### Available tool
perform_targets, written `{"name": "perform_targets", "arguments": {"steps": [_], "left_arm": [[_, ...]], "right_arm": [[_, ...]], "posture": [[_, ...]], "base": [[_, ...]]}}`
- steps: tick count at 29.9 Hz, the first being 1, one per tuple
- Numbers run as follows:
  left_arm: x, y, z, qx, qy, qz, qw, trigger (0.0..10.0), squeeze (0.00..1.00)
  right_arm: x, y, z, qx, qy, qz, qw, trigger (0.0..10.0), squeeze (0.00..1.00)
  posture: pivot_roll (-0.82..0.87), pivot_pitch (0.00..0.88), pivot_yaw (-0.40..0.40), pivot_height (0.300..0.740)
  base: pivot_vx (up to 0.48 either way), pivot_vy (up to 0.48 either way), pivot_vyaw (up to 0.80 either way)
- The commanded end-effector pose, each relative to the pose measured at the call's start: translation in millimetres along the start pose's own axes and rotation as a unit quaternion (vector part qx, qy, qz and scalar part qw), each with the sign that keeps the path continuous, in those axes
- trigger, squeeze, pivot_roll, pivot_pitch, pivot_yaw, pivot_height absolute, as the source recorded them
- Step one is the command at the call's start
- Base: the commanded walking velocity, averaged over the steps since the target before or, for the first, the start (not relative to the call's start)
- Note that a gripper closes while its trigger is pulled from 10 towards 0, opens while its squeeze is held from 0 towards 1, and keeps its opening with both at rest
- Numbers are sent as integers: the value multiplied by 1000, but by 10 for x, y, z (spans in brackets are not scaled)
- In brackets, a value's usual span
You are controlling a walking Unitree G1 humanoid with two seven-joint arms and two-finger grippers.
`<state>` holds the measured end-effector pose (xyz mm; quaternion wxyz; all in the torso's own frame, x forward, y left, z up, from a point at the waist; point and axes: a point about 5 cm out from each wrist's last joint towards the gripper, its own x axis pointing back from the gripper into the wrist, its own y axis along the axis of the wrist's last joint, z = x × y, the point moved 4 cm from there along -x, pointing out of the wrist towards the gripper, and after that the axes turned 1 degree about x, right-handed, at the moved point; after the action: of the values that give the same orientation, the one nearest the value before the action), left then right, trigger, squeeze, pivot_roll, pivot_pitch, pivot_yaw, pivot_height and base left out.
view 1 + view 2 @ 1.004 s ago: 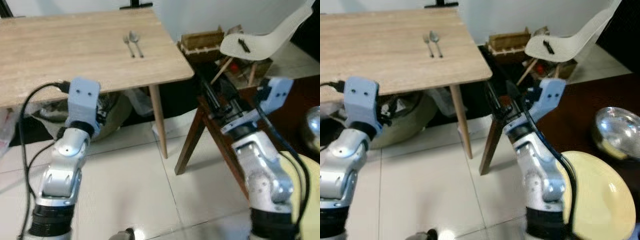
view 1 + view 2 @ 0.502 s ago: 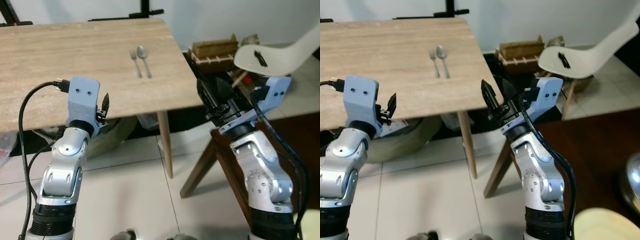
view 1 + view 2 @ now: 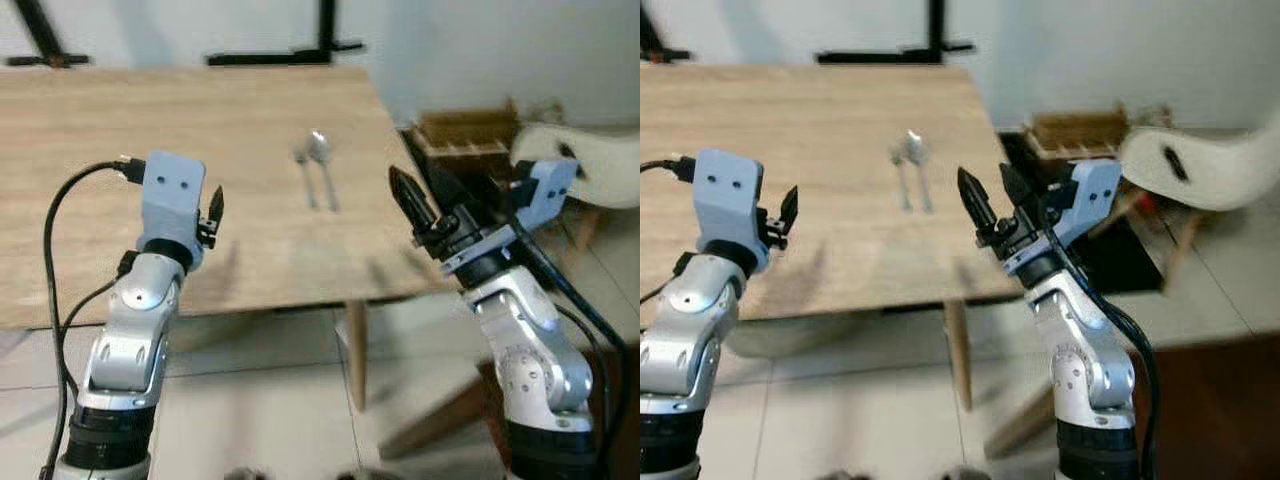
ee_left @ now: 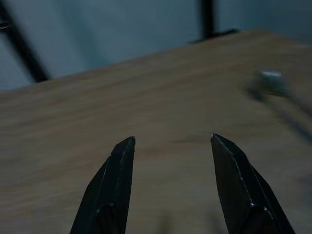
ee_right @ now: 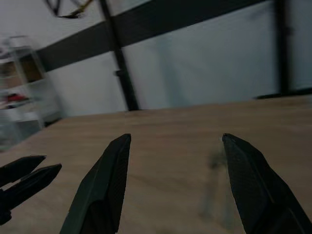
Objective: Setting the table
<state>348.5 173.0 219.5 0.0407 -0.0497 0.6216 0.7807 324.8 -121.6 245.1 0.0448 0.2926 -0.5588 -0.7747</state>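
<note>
The wooden surface (image 3: 150, 130) spreads wide and bare ahead, its near edge running just below both hands and its right edge falling off beside a white chair (image 3: 1200, 165). A fork (image 3: 304, 172) and spoon (image 3: 323, 168) lie side by side, close to touching, near that right edge, long axes running away from the robot, heads at the far end. The left hand (image 3: 214, 204) hovers over the near edge, fingers spread, well apart from the cutlery. The right hand (image 3: 985, 200), fingers spread, hangs near the cutlery, nearer the robot and to its right.
</note>
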Motion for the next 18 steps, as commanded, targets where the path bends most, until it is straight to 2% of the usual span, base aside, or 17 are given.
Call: {"name": "perform_targets", "arguments": {"steps": [1, 4, 8, 10, 12, 16, 17, 18], "left_arm": [[20, -42, 40, 0, 7, 6, 1000, 10000, 0], [23, -33, 27, 2, 2, 5, 1000, 10000, 0], [13, -25, -12, 7, -15, 6, 1000, 10000, 0], [13, -25, -12, 7, -15, 6, 1000, 10000, 0], [23, -34, -39, 9, -28, 11, 1000, 10000, 0], [28, -32, -42, 9, -30, 11, 999, 10000, 0], [27, -31, -41, 1, -35, 14, 999, 10000, 0], [24, -31, -42, 0, -43, 17, 999, 10000, 0]], "right_arm": [[-14, -13, -24, -9, -11, 1, 1000, 10000, 0], [-15, 6, -105, -15, -29, -2, 999, 10000, 0], [-17, 34, -311, 2, -77, -3, 997, 10000, 0], [-17, 34, -311, 2, -77, -3, 997, 10000, 0], [-11, -33, -439, 41, -111, 23, 993, 10000, 0], [-12, -61, -468, 50, -118, 33, 991, 10000, 0], [-27, -114, -532, 77, -131, 49, 987, 10000, 0], [-39, -154, -571, 83, -140, 64, 985, 10000, 0]], "posture": [[-83, 62, 26, 740], [-83, 62, 26, 740], [-84, 60, 28, 740], [-84, 60, 28, 740], [-82, 57, 27, 740], [-82, 57, 27, 740], [-79, 56, 26, 740], [-76, 55, 25, 740]], "base": [[0, 0, 0], [0, 0, 0], [0, 0, 0], [0, 0, 0], [0, 0, 0], [0, 0, 0], [0, 0, 0], [0, 0, 0]]}}
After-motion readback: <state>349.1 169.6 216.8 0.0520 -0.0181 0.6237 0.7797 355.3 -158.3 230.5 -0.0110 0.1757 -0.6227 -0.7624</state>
